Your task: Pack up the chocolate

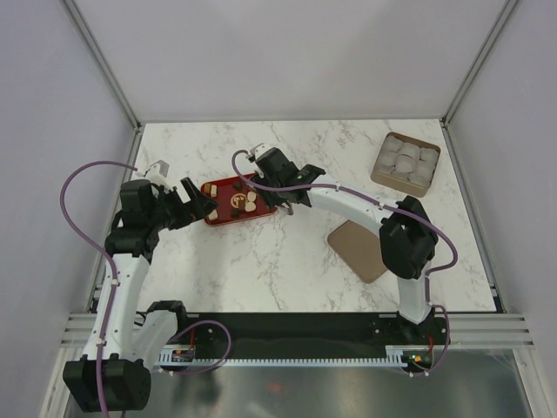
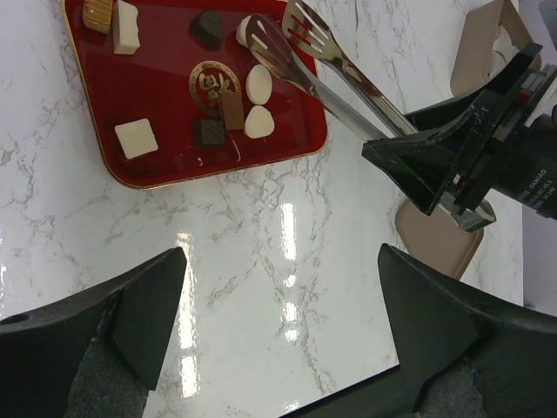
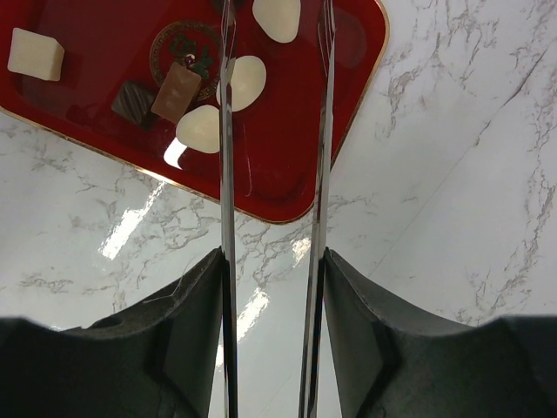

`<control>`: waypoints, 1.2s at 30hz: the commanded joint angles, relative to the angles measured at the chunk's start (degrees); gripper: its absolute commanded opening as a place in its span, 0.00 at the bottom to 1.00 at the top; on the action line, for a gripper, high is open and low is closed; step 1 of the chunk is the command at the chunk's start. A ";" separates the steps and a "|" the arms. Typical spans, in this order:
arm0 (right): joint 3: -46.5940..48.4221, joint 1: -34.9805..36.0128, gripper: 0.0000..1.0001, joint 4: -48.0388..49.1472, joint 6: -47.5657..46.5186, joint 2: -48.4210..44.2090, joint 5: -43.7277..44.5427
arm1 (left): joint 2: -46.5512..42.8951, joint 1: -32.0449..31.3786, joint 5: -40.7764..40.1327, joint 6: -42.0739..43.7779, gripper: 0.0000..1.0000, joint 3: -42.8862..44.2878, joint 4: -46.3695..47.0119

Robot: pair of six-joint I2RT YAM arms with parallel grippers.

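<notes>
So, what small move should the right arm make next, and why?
Probably lower the tongs a little and squeeze them on the white piece that lies between their arms. The right hand grips the tongs above the tray, and their tips stand apart with nothing held.

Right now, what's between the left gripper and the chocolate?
Left wrist view: only bare marble table between the left gripper and the red tray holding the chocolate.
</notes>
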 commanded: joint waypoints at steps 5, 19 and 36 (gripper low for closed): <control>3.65 -0.33 0.54 1.87 -0.56 2.62 0.26 | -0.56 0.27 1.48 2.30 1.00 -0.11 2.50; 5.76 -0.86 0.50 2.05 0.05 6.23 -0.62 | -0.30 0.18 1.39 2.30 1.00 -0.03 2.42; 1.63 -1.29 0.36 -0.58 -0.04 -5.10 -1.49 | 0.40 0.27 1.30 2.21 1.00 -0.11 2.50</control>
